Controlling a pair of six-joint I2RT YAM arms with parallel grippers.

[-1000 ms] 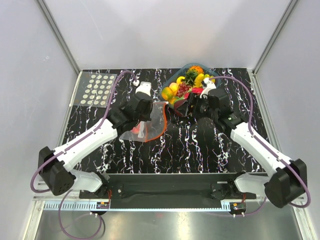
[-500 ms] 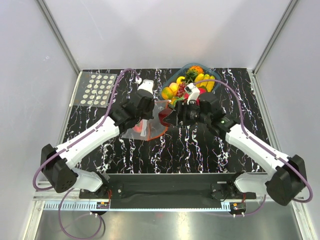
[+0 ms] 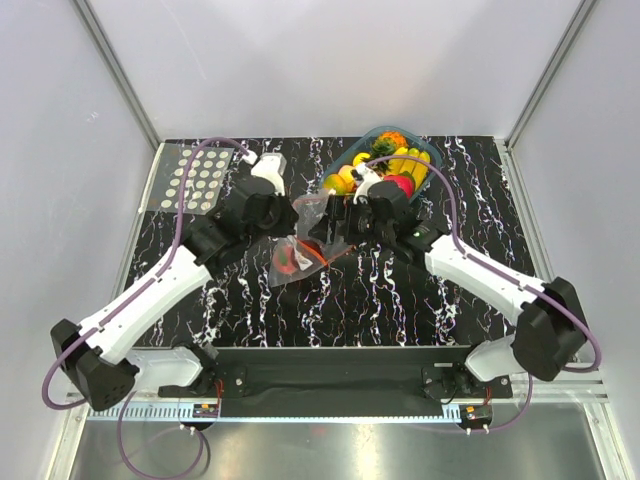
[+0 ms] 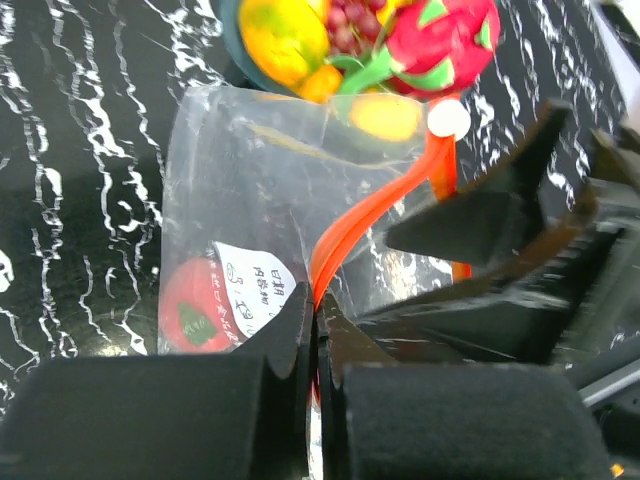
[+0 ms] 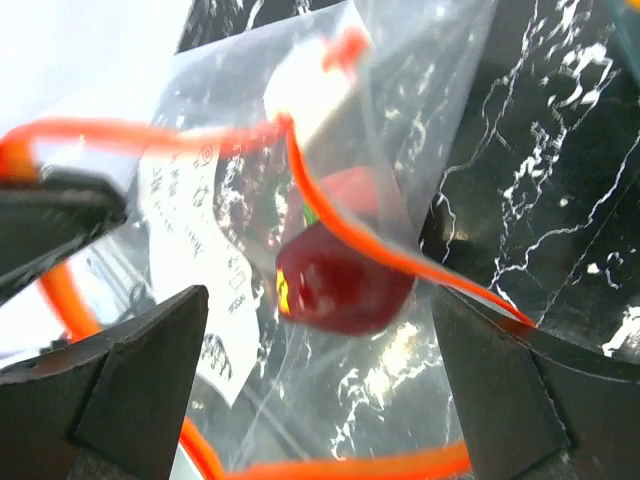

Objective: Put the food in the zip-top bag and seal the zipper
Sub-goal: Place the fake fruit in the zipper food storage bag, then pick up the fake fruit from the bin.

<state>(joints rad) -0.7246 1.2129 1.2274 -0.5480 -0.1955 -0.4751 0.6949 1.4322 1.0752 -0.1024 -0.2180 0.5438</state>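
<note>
Bag (image 3: 300, 243) hangs mid-counter (image 3: 400, 300). Dark red fruit (image 5: 340, 285) newly inside, beside a red one (image 4: 195, 318).
Right end effector (image 5: 320, 350) just spread wide, empty: fruit released.
Left end effector (image 4: 315, 335) clamped on zipper (image 4: 370, 215); mouth unsealed.
Tray (image 3: 430, 165) at 1 o'clock.
White label (image 4: 250, 290): print unreadable.

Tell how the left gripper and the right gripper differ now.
The left gripper has its jaws shut on the red-orange zipper strip of the clear plastic zip-top bag; the right gripper has its jaws wide open and holds nothing. The left gripper sits at the bag's edge; the right gripper faces its mouth, with a dark red toy fruit inside. Both are at the bag.
</note>
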